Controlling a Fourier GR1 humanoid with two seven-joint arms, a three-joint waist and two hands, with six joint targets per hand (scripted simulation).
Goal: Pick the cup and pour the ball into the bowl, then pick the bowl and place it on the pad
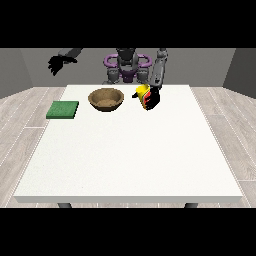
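Farthest from me sat the green pad [63, 110] at the white table [130, 155]'s left edge, beside the brown bowl [106, 99]. Right of the bowl, I saw the hand at the view's right [153, 96] wrapped around a tilted yellow-and-red cup [143, 93]. The hand at the view's left [58, 63] hung off the table, fingers spread.

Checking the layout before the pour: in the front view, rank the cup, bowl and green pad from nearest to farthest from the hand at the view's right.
1. Cup, in the hand at the view's right.
2. Bowl, toward the view's left of it.
3. Green pad, at the table's left edge.
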